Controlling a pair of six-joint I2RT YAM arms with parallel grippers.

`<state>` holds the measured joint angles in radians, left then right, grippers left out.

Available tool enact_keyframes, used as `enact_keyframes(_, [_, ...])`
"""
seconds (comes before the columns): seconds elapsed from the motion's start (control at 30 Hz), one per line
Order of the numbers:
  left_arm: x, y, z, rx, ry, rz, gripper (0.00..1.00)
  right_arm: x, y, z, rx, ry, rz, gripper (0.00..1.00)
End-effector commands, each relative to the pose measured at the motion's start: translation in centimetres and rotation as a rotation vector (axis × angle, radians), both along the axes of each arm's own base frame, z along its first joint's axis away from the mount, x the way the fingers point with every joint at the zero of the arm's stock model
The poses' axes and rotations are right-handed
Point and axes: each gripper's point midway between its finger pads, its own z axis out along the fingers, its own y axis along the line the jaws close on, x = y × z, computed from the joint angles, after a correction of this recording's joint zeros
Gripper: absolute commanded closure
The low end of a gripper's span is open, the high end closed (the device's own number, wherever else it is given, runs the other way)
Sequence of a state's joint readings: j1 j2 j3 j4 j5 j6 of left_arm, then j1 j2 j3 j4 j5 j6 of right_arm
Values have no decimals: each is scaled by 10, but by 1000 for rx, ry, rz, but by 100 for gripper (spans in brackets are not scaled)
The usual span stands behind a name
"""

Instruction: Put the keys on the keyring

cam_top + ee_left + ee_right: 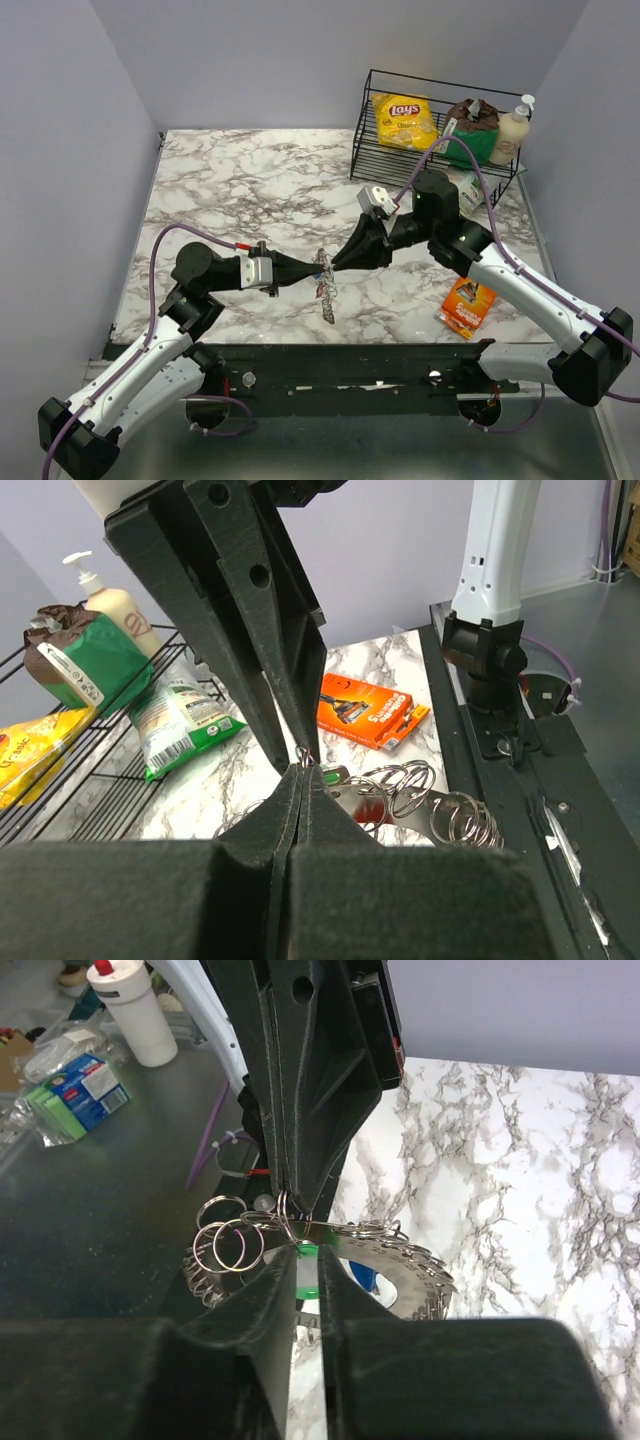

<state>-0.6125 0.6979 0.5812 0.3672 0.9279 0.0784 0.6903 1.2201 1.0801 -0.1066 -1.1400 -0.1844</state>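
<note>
A white marble desk (250, 190) stands between plain lavender walls (60, 120). At 1 o'clock on it is a black wire basket (372, 130) holding a yellow chip bag (404, 120) and a pump bottle (512, 132). An orange packet (467, 305) lies flat at 4 o'clock.

The left arm (150, 365) rises from 7 o'clock and levels out pointing toward 3 o'clock. The right arm (530, 290) comes up from 5 o'clock, folds at the elbow and points back toward 8 o'clock. The two meet tip to tip at the desk's centre.

The left gripper (312, 267) is clenched tight on the rim of the keyring (326, 283), which sits tilted at the centre, hung with small wire loops. The right gripper (335, 263) has its jaws a sliver apart. A pale green key (308, 1256) shows in the gap, and whether it is pinched cannot be told. A blue key (365, 1278) sits just beside it, under the keyring.
</note>
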Motion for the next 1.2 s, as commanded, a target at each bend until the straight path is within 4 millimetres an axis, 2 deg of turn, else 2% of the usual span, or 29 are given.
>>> enact_keyframes(0.0, [-2, 2, 21, -40, -71, 4, 100, -4, 3, 8, 11, -4, 28, 83])
enact_keyframes(0.03, [-2, 2, 20, -39, -69, 7, 100, -4, 3, 8, 10, -3, 26, 87])
enact_keyframes(0.27, [0, 3, 20, -43, -71, 21, 100, -4, 2, 6, 7, -8, 32, 99])
enact_keyframes(1.17, [-8, 5, 35, -92, -95, -3, 100, -3, 8, -17, -41, 47, 47, 99])
